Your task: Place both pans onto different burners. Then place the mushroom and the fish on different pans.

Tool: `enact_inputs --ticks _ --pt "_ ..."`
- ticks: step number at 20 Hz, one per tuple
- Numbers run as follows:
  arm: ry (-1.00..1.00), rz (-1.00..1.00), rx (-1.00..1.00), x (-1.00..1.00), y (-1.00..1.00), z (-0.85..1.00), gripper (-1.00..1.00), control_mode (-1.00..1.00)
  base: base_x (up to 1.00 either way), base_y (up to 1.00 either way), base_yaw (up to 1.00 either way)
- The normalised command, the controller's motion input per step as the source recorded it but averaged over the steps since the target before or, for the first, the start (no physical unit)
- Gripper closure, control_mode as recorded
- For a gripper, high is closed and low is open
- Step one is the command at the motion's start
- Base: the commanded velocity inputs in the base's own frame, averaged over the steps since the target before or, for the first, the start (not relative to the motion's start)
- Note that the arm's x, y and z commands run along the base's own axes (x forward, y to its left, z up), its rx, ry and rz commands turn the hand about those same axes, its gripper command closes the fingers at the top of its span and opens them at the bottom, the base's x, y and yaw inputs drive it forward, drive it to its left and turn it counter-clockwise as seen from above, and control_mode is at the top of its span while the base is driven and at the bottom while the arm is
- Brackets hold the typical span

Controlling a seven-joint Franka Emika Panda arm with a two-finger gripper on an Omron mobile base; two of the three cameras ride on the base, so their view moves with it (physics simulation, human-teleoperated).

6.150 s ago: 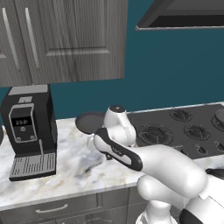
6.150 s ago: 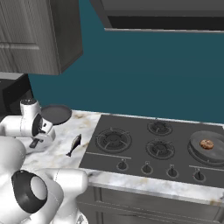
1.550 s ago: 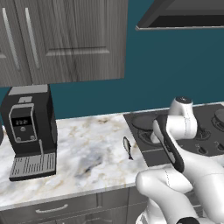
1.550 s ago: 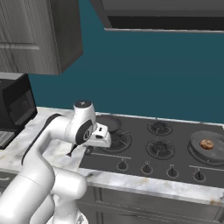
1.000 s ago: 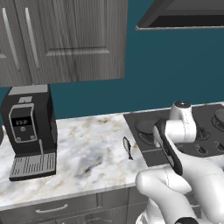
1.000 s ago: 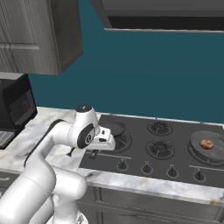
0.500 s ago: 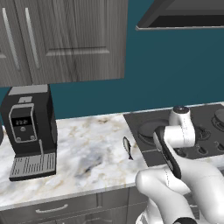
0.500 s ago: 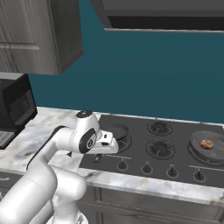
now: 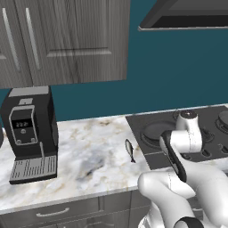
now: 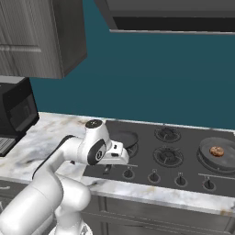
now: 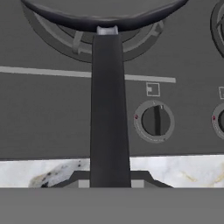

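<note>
Fingers (image 11: pixel 83 178) of my gripper (image 11: pixel 111 181) clamp the handle of the near pan (image 11: pixel 103 13), which sits on the front-left burner (image 10: pixel 123 139). Farther right, the second pan (image 10: pixel 216 151) carries the mushroom (image 10: pixel 216 150); the fish (image 9: pixel 129 150) lies on the marble counter (image 9: pixel 89 156) beside the cooktop (image 9: pixel 147 129).

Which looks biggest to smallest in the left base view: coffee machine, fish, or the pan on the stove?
1. Coffee machine, clearly largest.
2. Pan, partly hidden by the arm.
3. Fish, smallest.
</note>
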Motion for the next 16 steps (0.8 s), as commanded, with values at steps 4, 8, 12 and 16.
enact_inputs --ticks 4,8,12,16 --pt "0.0 -0.02 0.02 0.0 -0.09 -0.01 1.0 -1.0 0.0 0.0 0.0" --pt "0.02 0.0 0.01 0.0 -0.01 0.0 1.0 -1.0 0.0 0.0 0.0" --pt "0.02 0.0 0.0 0.0 0.0 -0.01 1.0 -1.0 0.0 0.0 0.0" --pt "0.03 0.0 0.0 0.0 0.0 0.0 1.0 -1.0 0.0 0.0 0.0"
